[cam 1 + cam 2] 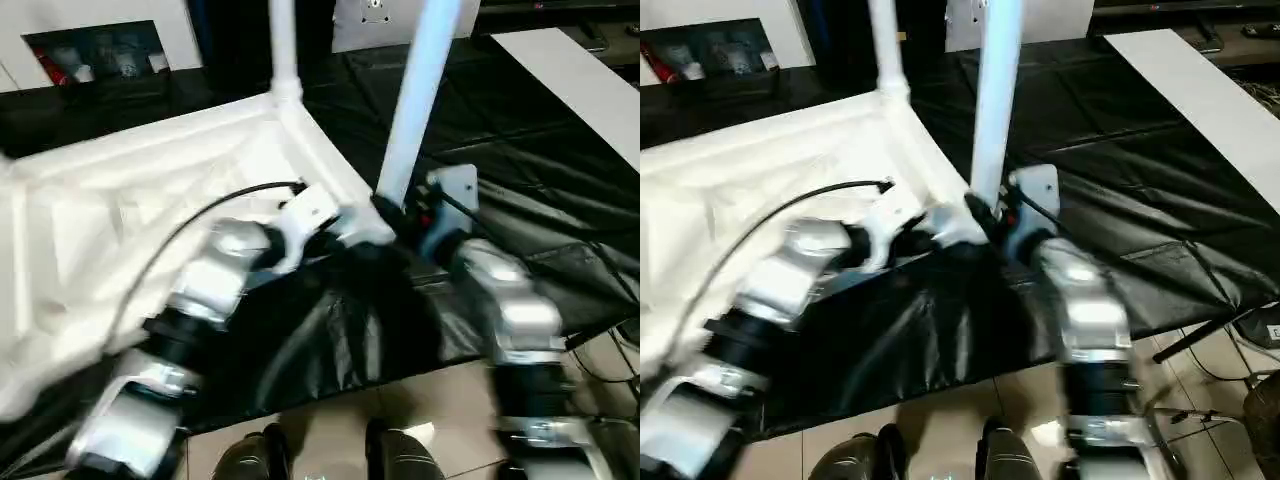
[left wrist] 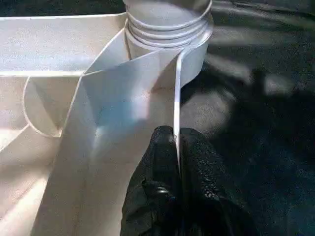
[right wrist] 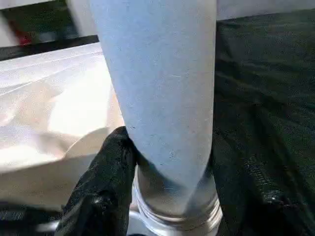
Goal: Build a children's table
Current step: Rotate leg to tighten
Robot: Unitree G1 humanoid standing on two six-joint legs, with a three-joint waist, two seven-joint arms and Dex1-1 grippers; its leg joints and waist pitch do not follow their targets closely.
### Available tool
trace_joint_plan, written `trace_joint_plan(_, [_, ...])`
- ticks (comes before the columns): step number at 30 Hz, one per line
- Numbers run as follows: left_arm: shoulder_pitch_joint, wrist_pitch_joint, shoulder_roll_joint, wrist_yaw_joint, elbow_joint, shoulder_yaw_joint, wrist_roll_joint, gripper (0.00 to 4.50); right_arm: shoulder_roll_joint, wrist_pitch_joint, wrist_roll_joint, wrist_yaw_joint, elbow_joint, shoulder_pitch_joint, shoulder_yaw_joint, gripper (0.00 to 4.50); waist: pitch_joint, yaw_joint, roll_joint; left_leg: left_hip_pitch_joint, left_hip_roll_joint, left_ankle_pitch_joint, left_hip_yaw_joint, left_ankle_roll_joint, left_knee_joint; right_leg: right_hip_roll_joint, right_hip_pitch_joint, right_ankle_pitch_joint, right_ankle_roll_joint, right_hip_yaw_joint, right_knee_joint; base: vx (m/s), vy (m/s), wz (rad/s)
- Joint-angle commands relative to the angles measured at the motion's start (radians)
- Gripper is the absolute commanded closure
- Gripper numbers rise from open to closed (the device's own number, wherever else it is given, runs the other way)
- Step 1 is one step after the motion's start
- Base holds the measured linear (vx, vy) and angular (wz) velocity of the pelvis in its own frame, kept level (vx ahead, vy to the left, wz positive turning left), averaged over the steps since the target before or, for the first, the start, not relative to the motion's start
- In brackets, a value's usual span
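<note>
Gripping leg (image 1: 415, 110), top cropped, right gripper (image 3: 162, 167)

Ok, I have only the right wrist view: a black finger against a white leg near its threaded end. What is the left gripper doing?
Observer: The left gripper is shut on the tabletop's thin side wall, near the corner socket.
Operator: Is another leg already mounted?
Observer: Yes, a far leg stands upright in its far corner socket.
Operator: And my leg, is it upright?
Observer: The near leg leans slightly to the right in the head view, with the right gripper at its base.
</note>
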Motion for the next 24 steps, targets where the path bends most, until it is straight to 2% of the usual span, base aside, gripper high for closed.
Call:
trace_joint_plan(1, [-0.023,-0.002,-0.056,0.047,-0.049,-0.032,-0.008,4.5,0.065,0.031,0.037,0.041,0.031,0.009,0.096,2.57,-0.062,0.001,-0.005,0.051,0.104,-0.446,-0.075,-0.047,-0.096,-0.066,0.014,-0.411,-0.143,0.04,-0.075,0.0,0.0,0.0])
trace_joint_plan(2, [-0.017,0.001,-0.055,0.038,-0.063,-0.045,-0.004,4.5,0.062,0.001,0.036,0.044,0.032,0.011,0.099,2.22,-0.063,0.002,-0.004,0.049,0.105,-0.434,-0.074,-0.042,-0.096,-0.067,0.016,-0.387,-0.146,0.04,-0.073,0.0,0.0,0.0])
trace_joint_plan(4, [-0.009,-0.019,-0.029,0.013,-0.067,-0.054,-0.002,4.5,0.04,-0.017,0.048,0.08,0.032,0.02,0.093,1.85,-0.07,0.004,-0.005,0.043,0.105,-0.358,-0.067,-0.013,-0.093,-0.064,0.027,-0.258,-0.177,0.04,-0.061,0.0,0.0,0.0])
trace_joint_plan(6, [0.001,-0.025,0.003,-0.008,-0.074,-0.053,-0.006,4.5,0.008,-0.039,0.051,0.115,0.029,0.034,0.084,1.8,-0.075,0.007,-0.004,0.041,0.103,-0.315,-0.062,0.021,-0.087,-0.066,0.035,-0.196,-0.203,0.038,-0.056,0.0,0.0,0.0])
trace_joint_plan(7, [0.008,-0.016,0.016,-0.008,-0.079,-0.049,-0.002,4.5,-0.006,-0.05,0.048,0.127,0.023,0.042,0.079,1.65,-0.076,0.009,-0.004,0.04,0.104,-0.291,-0.061,0.04,-0.083,-0.07,0.037,-0.179,-0.216,0.039,-0.055,0.0,0.0,0.0])
trace_joint_plan(8, [0.015,-0.016,0.031,-0.016,-0.081,-0.046,0.0,4.5,-0.021,-0.057,0.048,0.138,0.02,0.047,0.071,1.65,-0.077,0.011,0.0,0.04,0.104,-0.278,-0.06,0.047,-0.081,-0.07,0.039,-0.174,-0.223,0.039,-0.054,0.0,0.0,0.0])
trace_joint_plan(11, [0.043,-0.059,0.097,-0.082,-0.087,-0.049,-0.002,4.5,-0.09,-0.08,0.079,0.215,0.018,0.054,0.035,1.33,-0.081,0.014,-0.006,0.034,0.101,-0.225,-0.059,0.081,-0.075,-0.07,0.05,-0.149,-0.243,0.036,-0.049,0.0,0.0,0.0])
trace_joint_plan(13, [0.062,-0.119,0.154,-0.149,-0.08,-0.054,-0.012,4.5,-0.172,-0.12,0.097,0.331,0.016,0.063,0.036,1.23,-0.083,0.015,-0.006,0.034,0.102,-0.192,-0.058,0.106,-0.068,-0.069,0.052,-0.118,-0.261,0.033,-0.044,0.0,0.0,0.0])
trace_joint_plan(15, [0.067,-0.159,0.172,-0.178,-0.073,-0.057,-0.019,4.5,-0.201,-0.123,0.106,0.376,0.016,0.065,0.038,1.23,-0.085,0.015,-0.003,0.035,0.103,-0.167,-0.056,0.113,-0.066,-0.068,0.052,-0.094,-0.275,0.032,-0.038,0.0,0.0,0.0])
trace_joint_plan(16, [0.076,-0.231,0.202,-0.236,-0.061,-0.06,-0.043,4.5,-0.265,-0.145,0.117,0.487,0.024,0.067,0.051,1.23,-0.088,0.017,-0.006,0.036,0.102,-0.153,-0.056,0.128,-0.062,-0.067,0.056,-0.079,-0.289,0.028,-0.037,0.0,0.0,0.0])
trace_joint_plan(18, [0.083,-0.281,0.223,-0.295,-0.055,-0.064,-0.069,4.5,-0.315,-0.164,0.126,0.575,0.035,0.066,0.063,1.23,-0.087,0.019,-0.006,0.038,0.105,-0.151,-0.054,0.135,-0.061,-0.067,0.056,-0.076,-0.297,0.026,-0.034,0.0,0.0,0.0])
trace_joint_plan(19, [0.087,-0.339,0.248,-0.362,-0.046,-0.076,-0.092,4.5,-0.36,-0.177,0.144,0.662,0.044,0.064,0.078,1.23,-0.086,0.022,-0.003,0.039,0.109,-0.148,-0.055,0.131,-0.062,-0.068,0.056,-0.082,-0.304,0.025,-0.032,0.0,0.0,0.0])
trace_joint_plan(20, [0.087,-0.339,0.248,-0.362,-0.046,-0.076,-0.092,4.5,-0.36,-0.177,0.144,0.662,0.044,0.064,0.078,1.23,-0.086,0.023,-0.003,0.041,0.108,-0.155,-0.055,0.133,-0.061,-0.067,0.055,-0.092,-0.305,0.023,-0.035,0.0,0.0,0.0])
trace_joint_plan(21, [0.088,-0.378,0.264,-0.4,-0.037,-0.086,-0.101,4.5,-0.382,-0.185,0.159,0.709,0.049,0.063,0.087,1.23,-0.085,0.029,0.0,0.044,0.111,-0.162,-0.053,0.127,-0.062,-0.066,0.053,-0.104,-0.306,0.022,-0.034,0.0,0.0,0.0])
trace_joint_plan(23, [0.086,-0.433,0.295,-0.478,-0.017,-0.107,-0.112,4.5,-0.42,-0.195,0.184,0.801,0.064,0.054,0.099,1.23,-0.086,0.041,-0.001,0.048,0.116,-0.174,-0.05,0.113,-0.062,-0.063,0.049,-0.124,-0.309,0.019,-0.031,0.0,0.0,0.0])
trace_joint_plan(24, [0.084,-0.435,0.304,-0.505,-0.014,-0.111,-0.118,4.5,-0.431,-0.197,0.192,0.834,0.068,0.051,0.103,1.23,-0.086,0.044,-0.001,0.05,0.117,-0.182,-0.049,0.108,-0.062,-0.063,0.048,-0.131,-0.31,0.019,-0.031,0.0,0.0,0.0])
